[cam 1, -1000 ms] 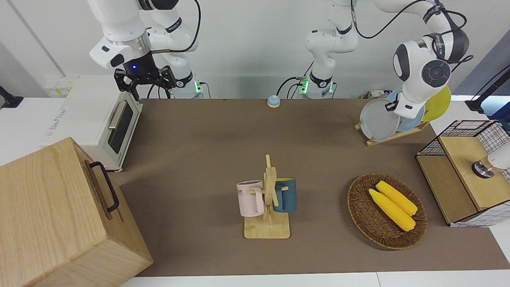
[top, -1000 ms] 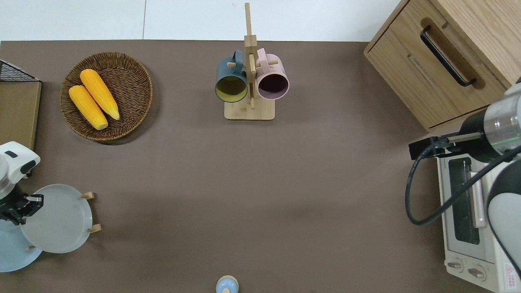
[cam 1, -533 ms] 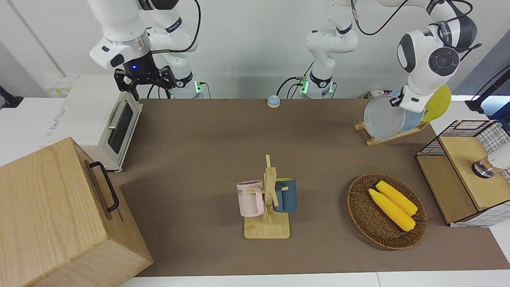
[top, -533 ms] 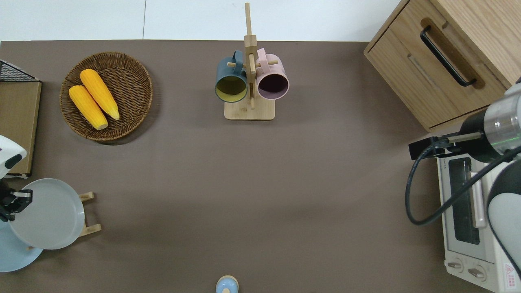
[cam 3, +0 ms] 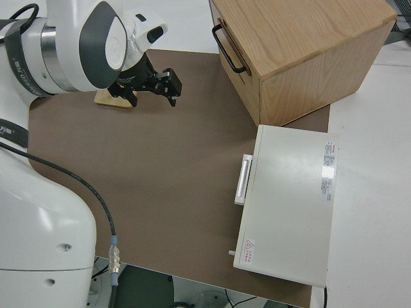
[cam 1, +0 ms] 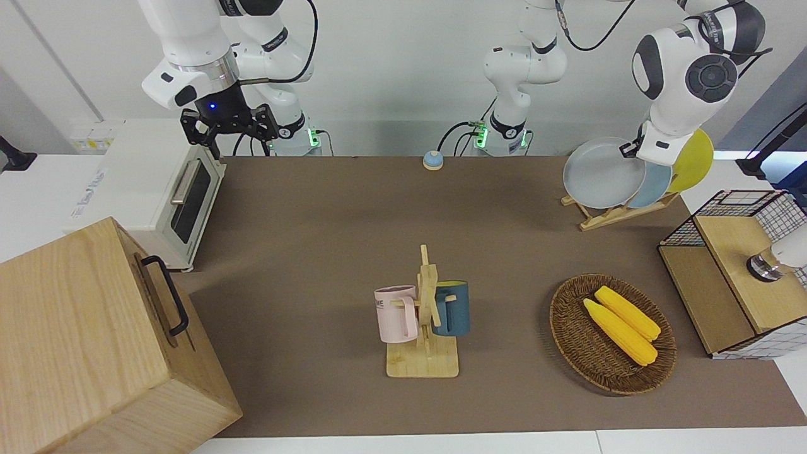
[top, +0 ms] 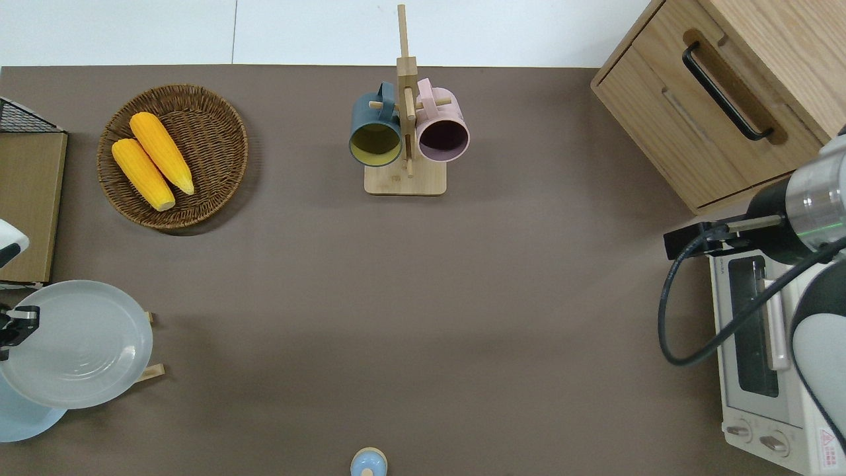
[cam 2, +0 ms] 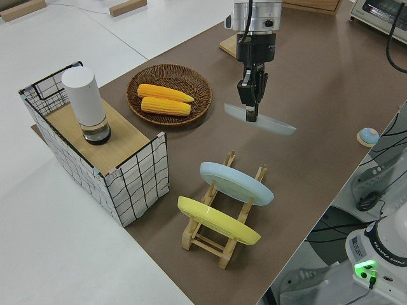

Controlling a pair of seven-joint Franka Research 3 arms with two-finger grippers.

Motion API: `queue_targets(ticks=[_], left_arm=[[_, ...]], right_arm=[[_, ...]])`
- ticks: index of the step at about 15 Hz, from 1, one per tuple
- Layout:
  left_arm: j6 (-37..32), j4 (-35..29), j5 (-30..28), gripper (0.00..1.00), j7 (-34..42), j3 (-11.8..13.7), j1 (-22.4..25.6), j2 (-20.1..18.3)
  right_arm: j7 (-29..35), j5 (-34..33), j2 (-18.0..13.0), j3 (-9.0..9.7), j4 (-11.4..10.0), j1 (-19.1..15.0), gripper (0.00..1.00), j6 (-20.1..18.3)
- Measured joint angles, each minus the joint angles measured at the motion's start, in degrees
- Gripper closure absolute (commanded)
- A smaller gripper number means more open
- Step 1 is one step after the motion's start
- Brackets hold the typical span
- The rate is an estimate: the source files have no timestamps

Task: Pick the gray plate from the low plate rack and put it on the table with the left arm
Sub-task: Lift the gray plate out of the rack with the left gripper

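Left gripper (cam 2: 250, 100) pinches the rim of the gray plate (cam 2: 261, 119), fingers closed on its edge. Plate is up in the air, clear of the rack (cam 2: 219, 236), tilted a little off level in the side view. From overhead the gray plate (top: 76, 344) sits over the end of the rack (top: 153, 371) that points toward the table middle; two wooden rail tips poke out just past its edge. Light blue plate (cam 2: 236, 182) and yellow plate (cam 2: 218, 220) stand slanted in the rack's slots, blue one next to the empty slot. Rack is at the left arm's end of the table (cam 1: 328, 221), near the robots. Farther out at the same end: wicker basket (cam 1: 570, 343) with two corn cobs (cam 1: 621, 323). Mug stand (cam 1: 423, 340) mid-table with a pink and a dark blue mug. Right arm parked, its gripper (cam 1: 229, 129) spread open.
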Motion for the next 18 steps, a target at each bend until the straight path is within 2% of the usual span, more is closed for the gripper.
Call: queue_targets(ticks=[3,12,14,18], left_arm=[[-0.9,0.9,-2.2,1.00,0.0,-0.1,0.0,-0.1],[-0.5,1.0,-24.2,1.00,-3.5,-0.2,-0.1,-0.3],[2.5,-0.2,-27.6,1.00,-3.5,-0.3,-0.1,-0.1],[10.0,-5.4,-28.8,1.00,-3.5,-1.2,-0.1,0.4]], right_arm=[[0.0,0.0,0.0,0.00,0.0,0.0,0.017,0.0],[0.0,0.0,0.0,0.00,0.0,0.0,0.017,0.0],[0.0,0.0,0.0,0.00,0.0,0.0,0.017,0.0],[0.0,0.0,0.0,0.00,0.0,0.0,0.017,0.0]])
